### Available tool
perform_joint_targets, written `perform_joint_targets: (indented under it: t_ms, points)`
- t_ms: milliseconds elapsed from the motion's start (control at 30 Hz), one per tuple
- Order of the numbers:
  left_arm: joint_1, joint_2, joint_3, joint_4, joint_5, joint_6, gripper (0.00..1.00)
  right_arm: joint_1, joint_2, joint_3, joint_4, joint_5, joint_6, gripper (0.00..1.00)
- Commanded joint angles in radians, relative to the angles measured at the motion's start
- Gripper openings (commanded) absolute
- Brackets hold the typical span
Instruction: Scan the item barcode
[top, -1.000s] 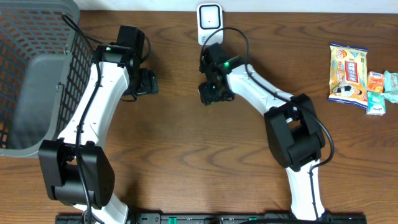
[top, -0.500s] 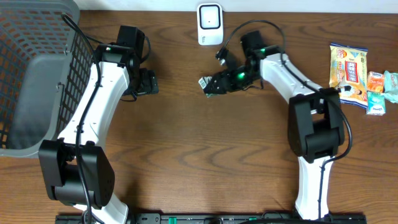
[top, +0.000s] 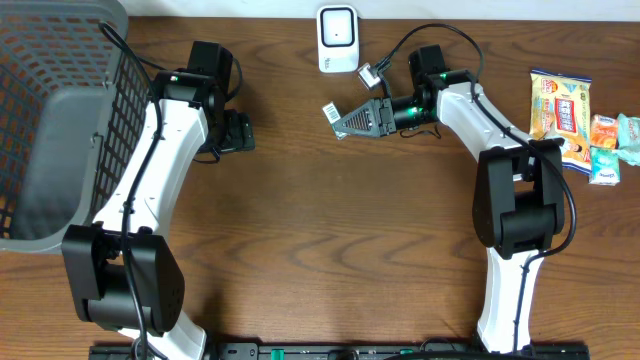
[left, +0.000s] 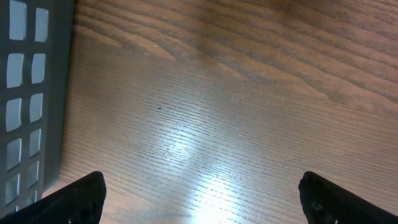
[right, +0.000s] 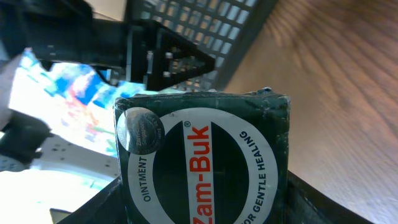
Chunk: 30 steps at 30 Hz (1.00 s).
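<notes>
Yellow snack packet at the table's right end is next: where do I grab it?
Likely from above, pinching the far short end of the yellow snack packet: it lies flat, and small orange and teal packets crowd its near right side.

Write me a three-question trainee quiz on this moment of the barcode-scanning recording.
1. True or false: the left gripper is open and empty.
2. What lies far right on the table? A basket, B snack packets, C scanner.
3. Fill in: the Zam-Buk box is held by the ___ gripper.
Key: 1 true; 2 B; 3 right gripper.
</notes>
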Motion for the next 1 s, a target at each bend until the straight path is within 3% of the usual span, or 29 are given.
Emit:
perform_joint_targets:
  t_ms: [0, 967]
  points:
    - [0.001, -0.002, -0.002, -0.005, -0.013, 0.009, 0.98, 0.003, -0.023, -0.005, -0.001, -0.099, -0.028, 0.62]
    - [0.001, -0.002, -0.002, -0.005, -0.013, 0.009, 0.98, 0.004, -0.023, -0.005, -0.001, -0.031, -0.029, 0.62]
